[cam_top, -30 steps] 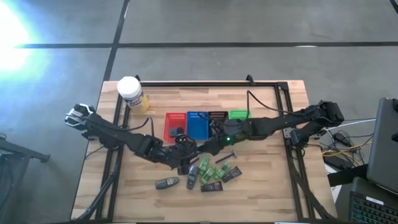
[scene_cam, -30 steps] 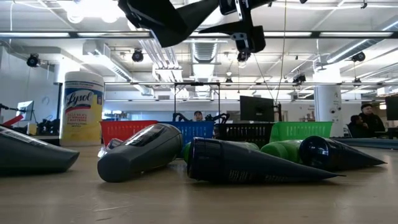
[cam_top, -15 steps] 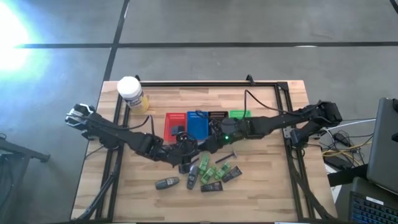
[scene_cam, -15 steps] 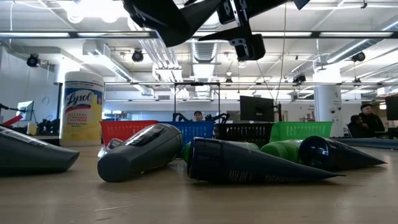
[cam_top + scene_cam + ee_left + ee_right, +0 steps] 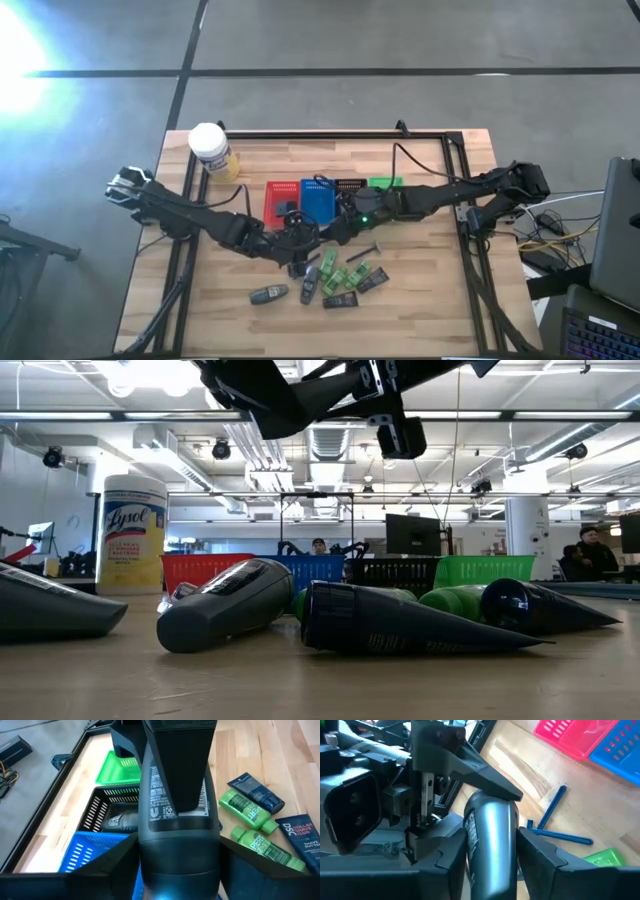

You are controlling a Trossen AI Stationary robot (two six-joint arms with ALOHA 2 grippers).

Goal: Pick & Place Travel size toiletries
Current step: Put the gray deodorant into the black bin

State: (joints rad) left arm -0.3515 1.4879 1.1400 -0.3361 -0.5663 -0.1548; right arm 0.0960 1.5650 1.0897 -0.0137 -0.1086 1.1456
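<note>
Mid-frame, left gripper (image 5: 291,237) around and right gripper (image 5: 490,870) clasping grey tube (image 5: 489,837); "Lysol" jar (image 5: 133,533) left, "Dollar Shave Club" tube (image 5: 304,839) right.

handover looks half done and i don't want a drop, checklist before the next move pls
1. Right gripper closed on the grey tube: ok.
2. Left gripper released from the tube: cannot tell.
3. Tube held clear above the table: ok.
4. Black basket has room: ok, only one item shows in it.
5. Green tubes lie clear of both grippers: ok.
6. Which basket this tube belongs in: cannot tell.
</note>
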